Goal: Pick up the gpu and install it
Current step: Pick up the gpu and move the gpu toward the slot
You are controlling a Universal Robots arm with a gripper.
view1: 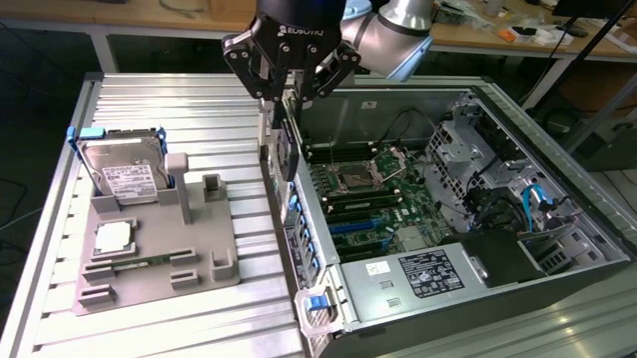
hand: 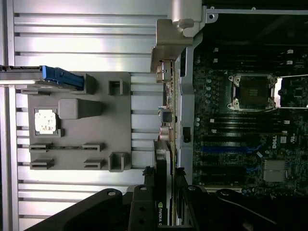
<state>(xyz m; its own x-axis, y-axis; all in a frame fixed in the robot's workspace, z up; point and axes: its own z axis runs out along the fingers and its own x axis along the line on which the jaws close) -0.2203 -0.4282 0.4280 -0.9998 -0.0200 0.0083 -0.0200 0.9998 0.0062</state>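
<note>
Hard drive [view1: 121, 175] upright in grey holder [view1: 202, 250]; memory stick [view1: 137, 262] on its long edge — processor [view1: 113, 237] beside.

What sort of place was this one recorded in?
Probably a robotics lab or workshop: an open computer case lies on an aluminium-profile table, a grey parts fixture holds a hard drive, and cluttered wooden workbenches stand behind.

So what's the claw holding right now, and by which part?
The gpu, pinched at its upper edge; it hangs down from the claw.

A lab (cluttered workbenches [view1: 139, 16], aluminium-profile table [view1: 169, 97], opened PC [view1: 388, 101]).
</note>
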